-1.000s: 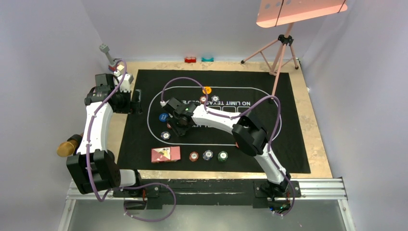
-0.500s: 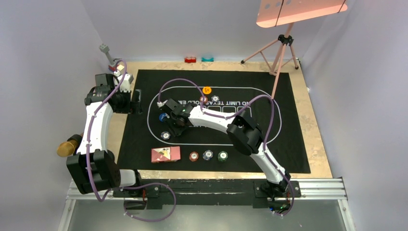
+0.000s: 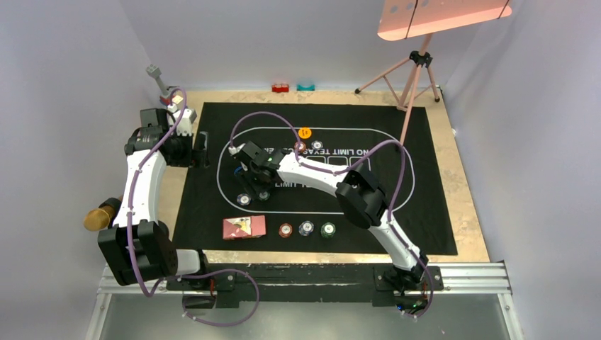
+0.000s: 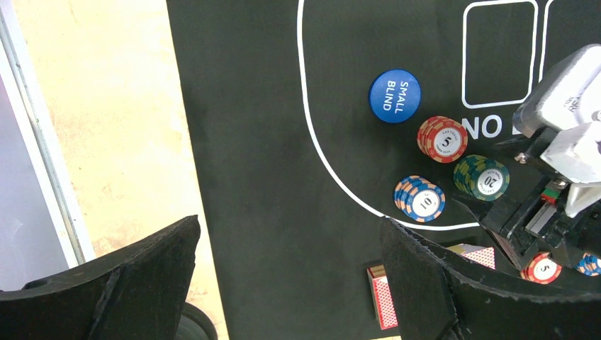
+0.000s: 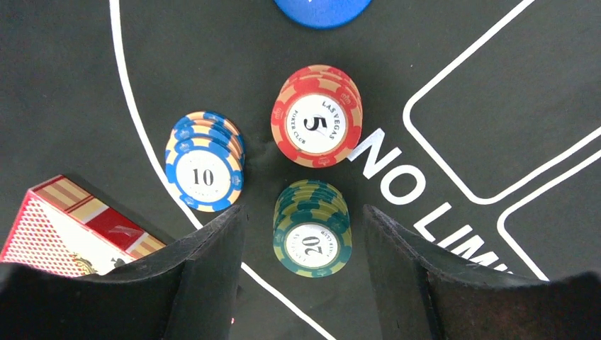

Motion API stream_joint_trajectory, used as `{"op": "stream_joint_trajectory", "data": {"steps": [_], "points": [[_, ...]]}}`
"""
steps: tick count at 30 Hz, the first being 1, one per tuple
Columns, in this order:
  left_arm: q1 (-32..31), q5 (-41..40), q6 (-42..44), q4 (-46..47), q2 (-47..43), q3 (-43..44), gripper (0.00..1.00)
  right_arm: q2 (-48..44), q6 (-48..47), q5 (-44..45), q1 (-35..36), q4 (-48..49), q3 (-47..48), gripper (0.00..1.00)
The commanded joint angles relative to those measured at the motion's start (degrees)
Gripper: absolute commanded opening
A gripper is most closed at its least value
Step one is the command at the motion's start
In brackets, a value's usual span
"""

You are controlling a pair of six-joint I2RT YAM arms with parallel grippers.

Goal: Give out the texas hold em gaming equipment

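My right gripper [image 5: 303, 216] is open, hanging over the mat with a green "20" chip stack [image 5: 312, 237] between its fingers, which do not touch it. A red "5" stack [image 5: 316, 117] and a blue "10" stack [image 5: 205, 170] stand just beyond, and a blue "SMALL BLIND" disc [image 4: 395, 95] lies farther on. A red-backed card box [image 3: 244, 227] lies at the mat's near left. My left gripper [image 4: 287, 234] is open and empty over the mat's left edge [image 3: 201, 150]. An orange disc [image 3: 305, 132] lies at the far side. The triangle marker is not in view.
Three more chip stacks [image 3: 305, 228] sit in a row near the mat's front, and two [image 3: 317, 144] by the printed text. A pink tripod [image 3: 414, 78] stands at back right. Toy blocks [image 3: 281, 88] sit at the back edge. A gold object [image 3: 99, 214] lies left of the table.
My right wrist has shifted left and toward the far side, and the green stack now shows below its fingers. The left arm has not moved.
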Motion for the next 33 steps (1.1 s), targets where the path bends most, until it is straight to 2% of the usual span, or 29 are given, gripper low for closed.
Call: {"op": "stream_joint_trajectory", "data": {"steps": [1,4,7,15,21,27,33], "points": [[0.57,0.27,-0.15,1.21,-0.73,-0.44,1.0,-4.5,-1.29,1.74,0.01,-2.03,4.18,0.64],[0.52,0.22,-0.18,1.22,-0.87,-0.44,1.0,-8.26,-1.29,4.0,-0.61,-4.49,4.61,0.64],[0.57,0.41,-0.16,1.21,-0.95,-0.45,1.0,-14.83,-0.43,5.36,-1.76,-5.28,-0.33,0.64],[0.51,0.57,0.1,1.12,-1.19,-0.45,1.0,-35.41,6.59,7.63,-6.04,-5.88,-30.11,0.68],[0.54,0.81,-0.06,1.05,-0.86,-0.28,1.0,-46.69,12.2,6.21,-6.54,-7.45,-44.37,0.78],[0.53,0.84,-0.05,1.03,-0.66,-0.25,1.0,-51.81,14.48,2.93,-6.1,-5.49,-52.37,0.81],[0.53,0.85,-0.04,1.04,-0.53,-0.27,1.0,-51.59,14.83,1.21,-4.13,-2.43,-55.04,0.82]]}}
